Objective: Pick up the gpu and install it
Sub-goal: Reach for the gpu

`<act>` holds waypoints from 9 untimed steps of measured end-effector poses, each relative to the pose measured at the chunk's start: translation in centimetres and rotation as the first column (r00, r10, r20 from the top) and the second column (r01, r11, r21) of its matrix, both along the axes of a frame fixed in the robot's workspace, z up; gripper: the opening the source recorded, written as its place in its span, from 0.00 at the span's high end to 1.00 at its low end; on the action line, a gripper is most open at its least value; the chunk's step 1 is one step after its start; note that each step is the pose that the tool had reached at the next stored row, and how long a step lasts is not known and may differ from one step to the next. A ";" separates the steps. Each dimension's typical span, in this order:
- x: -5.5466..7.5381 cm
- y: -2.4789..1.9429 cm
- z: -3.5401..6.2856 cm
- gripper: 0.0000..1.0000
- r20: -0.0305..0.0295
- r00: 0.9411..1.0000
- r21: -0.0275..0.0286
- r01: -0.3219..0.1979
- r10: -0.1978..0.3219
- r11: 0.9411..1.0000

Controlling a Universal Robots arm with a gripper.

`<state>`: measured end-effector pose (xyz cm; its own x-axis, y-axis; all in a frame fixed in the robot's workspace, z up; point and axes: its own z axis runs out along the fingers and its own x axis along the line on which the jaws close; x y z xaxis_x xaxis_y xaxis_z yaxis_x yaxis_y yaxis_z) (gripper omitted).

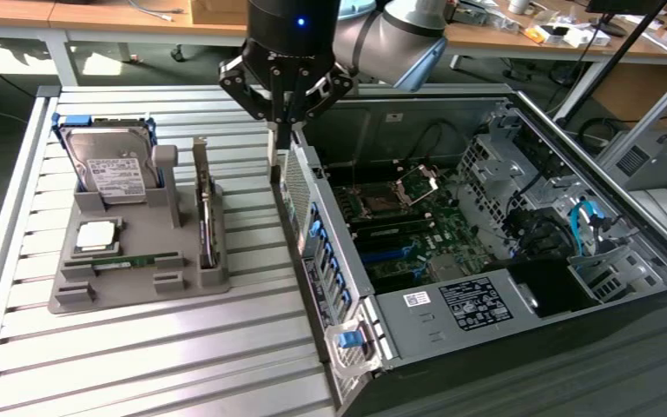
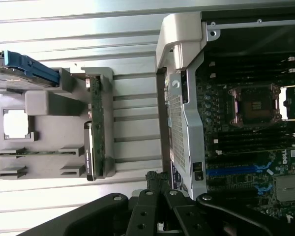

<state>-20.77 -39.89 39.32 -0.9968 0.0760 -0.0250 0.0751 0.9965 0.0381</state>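
The gpu (image 1: 206, 213) stands on its edge in a slot along the right side of the grey holder (image 1: 136, 291), its silver bracket end pointing away from the table's front. From the wrist it appears as a thin greenish-brown card (image 2: 96, 130). My gripper (image 1: 285, 129) hangs shut with nothing in it, above the rear wall of the open computer case (image 1: 322, 226), a short way to the exterior view's right of the gpu. Its dark fingertips (image 2: 160, 178) sit together over the case edge.
The holder also carries a hard drive (image 1: 114, 169) with a blue bracket, a CPU (image 1: 96, 234) and a green RAM stick (image 1: 125, 259). Inside the case lies the motherboard (image 1: 409, 213) with a blue card slot (image 2: 236, 169). A slatted metal table (image 1: 136, 365) lies underneath.
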 end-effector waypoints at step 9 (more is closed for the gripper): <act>-0.2 0.00 0.00 0.89 0.000 1.000 0.000 0.000 0.000 1.000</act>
